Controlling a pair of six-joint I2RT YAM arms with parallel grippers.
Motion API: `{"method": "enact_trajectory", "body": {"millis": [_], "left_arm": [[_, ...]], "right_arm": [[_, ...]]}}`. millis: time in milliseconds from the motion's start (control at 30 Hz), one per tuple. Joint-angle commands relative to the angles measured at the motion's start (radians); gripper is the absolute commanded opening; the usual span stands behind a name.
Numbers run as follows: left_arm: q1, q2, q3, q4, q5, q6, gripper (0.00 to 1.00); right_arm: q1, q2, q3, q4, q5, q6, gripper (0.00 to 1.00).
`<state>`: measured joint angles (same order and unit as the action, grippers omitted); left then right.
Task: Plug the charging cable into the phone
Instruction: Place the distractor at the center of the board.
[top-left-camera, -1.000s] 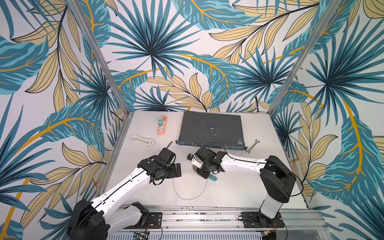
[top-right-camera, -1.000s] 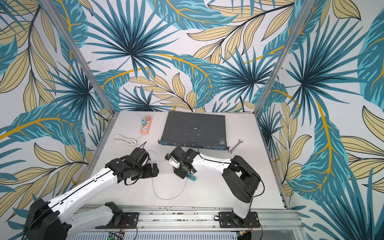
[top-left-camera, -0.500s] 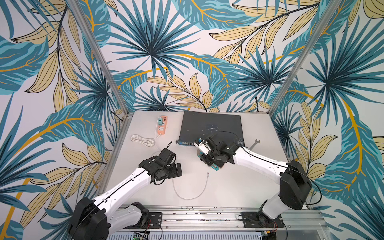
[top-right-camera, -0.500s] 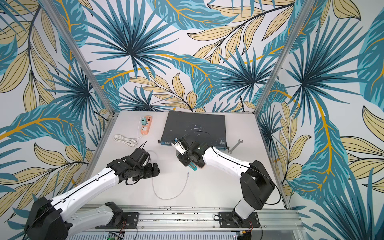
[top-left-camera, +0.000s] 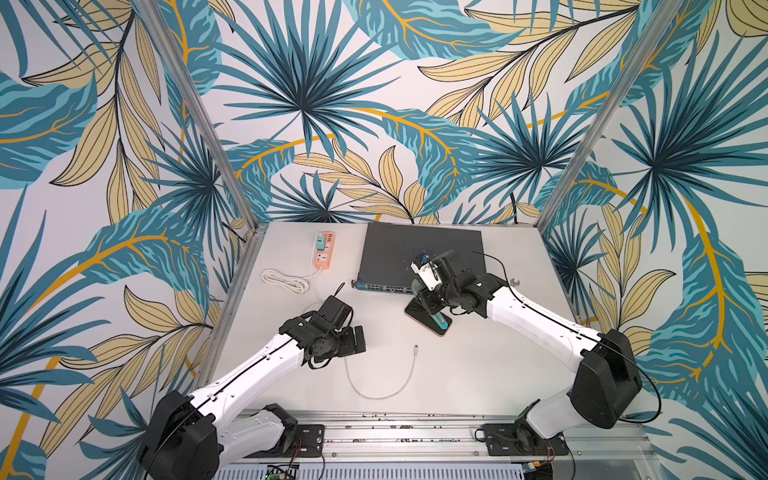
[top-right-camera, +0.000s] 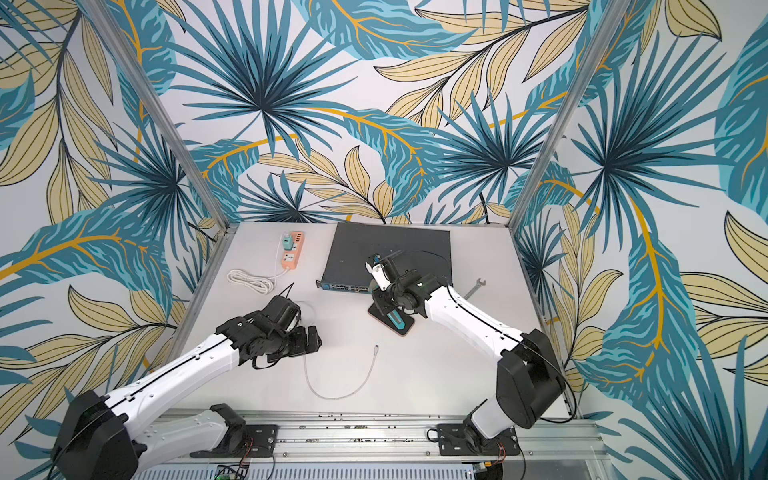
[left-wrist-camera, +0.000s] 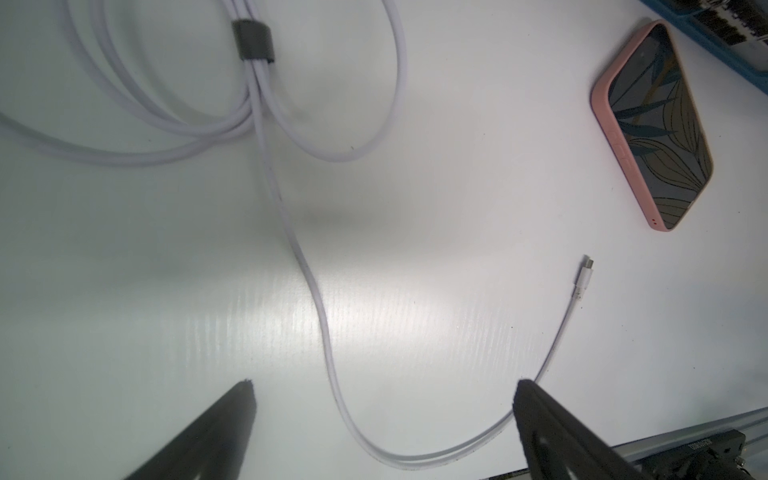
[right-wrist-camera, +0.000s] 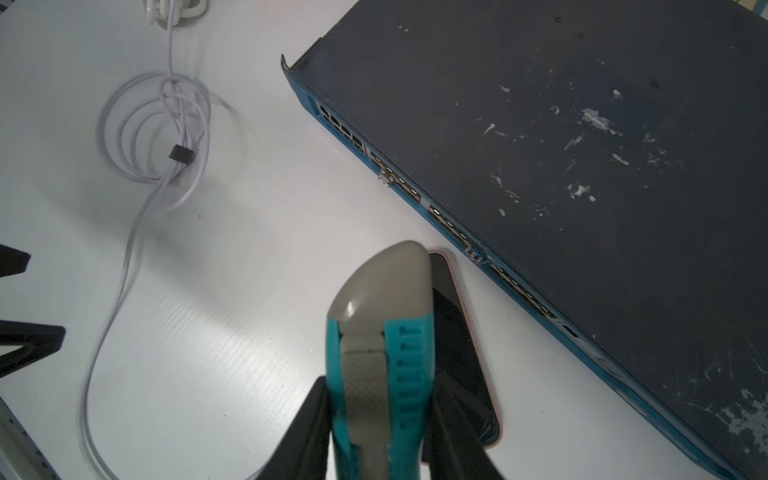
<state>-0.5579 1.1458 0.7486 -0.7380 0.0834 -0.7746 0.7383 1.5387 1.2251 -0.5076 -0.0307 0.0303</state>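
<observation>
One slack loop of the cable (left-wrist-camera: 322, 316) lies nearest, at five o'clock of the left gripper (left-wrist-camera: 384, 386) in both top views; its jaws are spread wide, holding nothing. The plug (left-wrist-camera: 584, 279) rests at its three o'clock. Farther, the phone (left-wrist-camera: 656, 133) lies flat just under the right gripper (right-wrist-camera: 382, 415), which is clenched on a teal tool (right-wrist-camera: 382, 299). The switch (right-wrist-camera: 582, 166) lies at the phone's twelve.

Robot lab cell — aluminium frame post (top-left-camera: 201, 114), leaf-print backdrop (top-left-camera: 374, 62), arms (top-left-camera: 249, 374) on rail (top-left-camera: 399, 430).

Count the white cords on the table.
2: the charging cable, loose near the phone, and the thicker coiled cord beside the orange power strip. More could be hidden.
</observation>
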Motion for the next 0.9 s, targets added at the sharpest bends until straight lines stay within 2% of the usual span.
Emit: {"method": "enact_trajectory", "body": {"millis": [0,300,867], "left_arm": [[0.006,0.003,0.021,0.050,0.031,-0.007,1.00],[0.005,0.002,0.005,0.134,0.098,0.002,1.00],[0.004,0.112,0.051,0.240,0.186,0.019,1.00]], "right_arm": [[-0.022,-0.017,0.040,-0.023,-0.008,0.039,0.29],[-0.110,-0.048,0.066,-0.035,0.026,0.129,0.29],[-0.411,-0.196,-0.070,-0.010,-0.025,0.338,0.29]]}}
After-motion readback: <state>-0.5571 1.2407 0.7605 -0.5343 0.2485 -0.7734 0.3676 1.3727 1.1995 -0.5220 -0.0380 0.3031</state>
